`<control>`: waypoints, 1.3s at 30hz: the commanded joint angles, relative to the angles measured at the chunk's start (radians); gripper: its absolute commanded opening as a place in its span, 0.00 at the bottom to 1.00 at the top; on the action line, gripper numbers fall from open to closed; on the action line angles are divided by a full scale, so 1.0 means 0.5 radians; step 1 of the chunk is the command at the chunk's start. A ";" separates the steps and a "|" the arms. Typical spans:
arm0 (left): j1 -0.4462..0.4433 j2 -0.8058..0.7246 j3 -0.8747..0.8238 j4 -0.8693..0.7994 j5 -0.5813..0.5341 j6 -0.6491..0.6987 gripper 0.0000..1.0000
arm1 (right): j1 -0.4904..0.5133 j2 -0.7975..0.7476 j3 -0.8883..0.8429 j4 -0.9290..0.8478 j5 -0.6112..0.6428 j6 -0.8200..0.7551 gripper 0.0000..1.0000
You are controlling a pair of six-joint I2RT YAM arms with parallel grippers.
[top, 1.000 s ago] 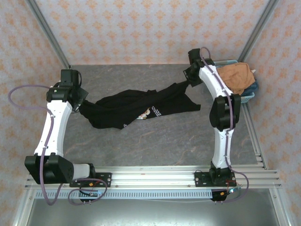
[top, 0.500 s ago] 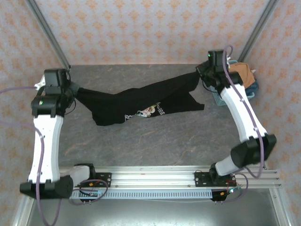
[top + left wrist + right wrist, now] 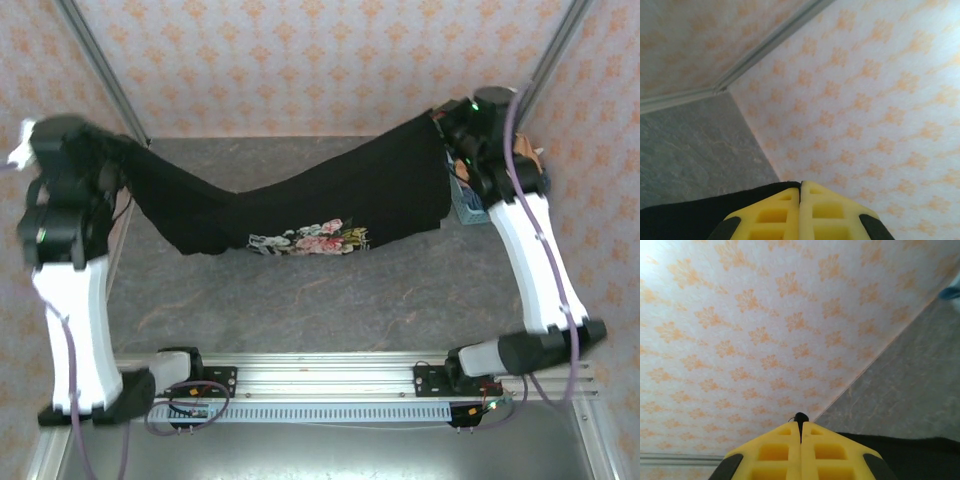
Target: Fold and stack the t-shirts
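Nearest, along the table's front edge, runs an aluminium rail [image 3: 330,375] carrying both arm bases. Beyond it lies the grey table [image 3: 330,300], bare in its near half. Above the table's middle hangs the black t-shirt [image 3: 330,195], stretched as a sagging sheet between the two grippers, its pink-rose print [image 3: 308,241] along the lowest edge. Whether that edge touches the table cannot be told.

At the left end, the left gripper [image 3: 800,187] is clenched on the shirt's corner: in the left wrist view the yellow fingers [image 3: 775,215] meet with no gap, and black cloth shows beside and beneath them. At the right end, further back, the right gripper [image 3: 801,427] is likewise clenched on the shirt's other corner, its yellow fingers [image 3: 825,452] pressed together with black cloth just beside them.

Just beside the right arm, at the table's far right, stands the light-blue basket [image 3: 467,207]. Farthest back rise the orange-patterned walls [image 3: 320,70].
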 commanded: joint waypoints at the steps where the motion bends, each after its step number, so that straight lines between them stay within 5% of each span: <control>1: 0.001 0.540 0.200 0.136 0.229 0.031 0.00 | -0.031 0.500 0.230 0.212 -0.223 0.075 0.00; 8: 0.070 1.771 2.122 -0.114 0.598 0.068 0.00 | -0.191 1.425 1.730 0.034 -0.335 0.097 0.00; 11: 0.145 1.764 2.405 0.166 0.659 -0.043 0.00 | -0.280 1.598 2.268 0.126 -0.338 0.185 0.00; 18: 0.165 0.791 1.298 0.928 0.576 0.210 0.00 | -0.431 1.312 2.173 0.302 -0.373 0.220 0.00; 24: 0.010 0.439 0.818 0.427 0.462 0.509 0.00 | -0.423 1.120 1.908 -0.146 -0.382 0.047 0.00; 27: -0.069 0.178 0.177 0.299 0.408 0.495 0.00 | -0.394 0.973 1.471 -0.342 -0.427 -0.049 0.00; 34: -0.176 -0.497 -1.439 -0.018 0.176 0.147 0.00 | -0.261 0.300 -0.373 -0.169 -0.158 -0.070 0.00; 39: -0.214 -0.689 -2.260 0.003 0.475 -0.104 0.00 | -0.212 -0.029 -1.211 -0.339 0.135 0.035 0.00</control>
